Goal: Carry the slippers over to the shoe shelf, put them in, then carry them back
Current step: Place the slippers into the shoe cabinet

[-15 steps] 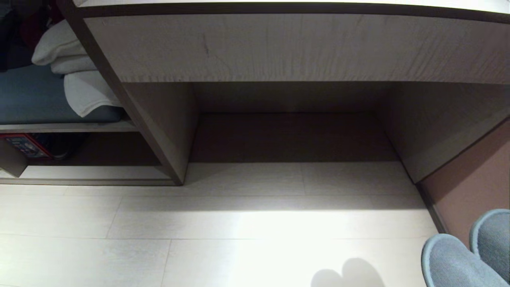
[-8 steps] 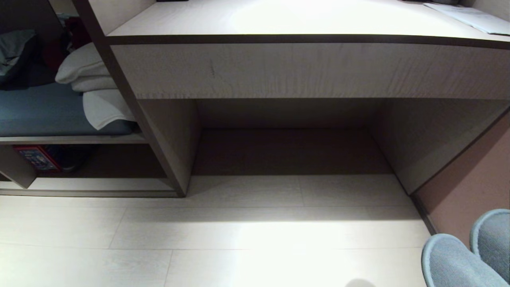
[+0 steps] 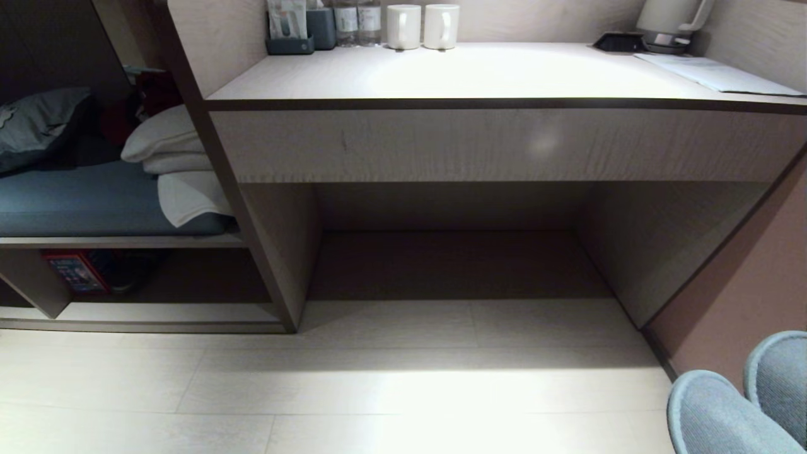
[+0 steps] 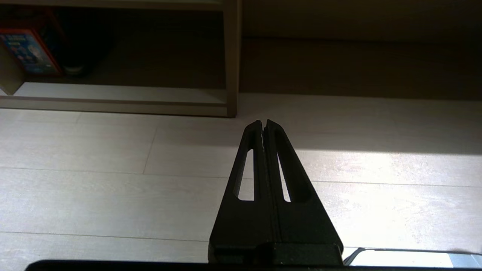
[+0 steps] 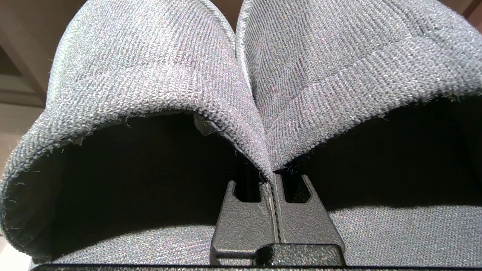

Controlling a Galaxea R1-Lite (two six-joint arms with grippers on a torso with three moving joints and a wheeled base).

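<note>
The slippers [image 5: 241, 75] are held side by side by the right gripper [image 5: 272, 180], its fingers clamped on the two inner edges where the uppers meet; toes are seen at the head view's lower right [image 3: 737, 403], above the pale floor [image 3: 378, 391]. The left gripper [image 4: 263, 126] is pressed together w/ nothing in it, over the floor near the shoe shelf [image 3: 164, 312], which sits at far left, under a blue-cushioned bench [image 3: 88, 202]. The desk [image 3: 492, 69] w/ two white mugs [image 3: 422, 25] is ahead.
</note>
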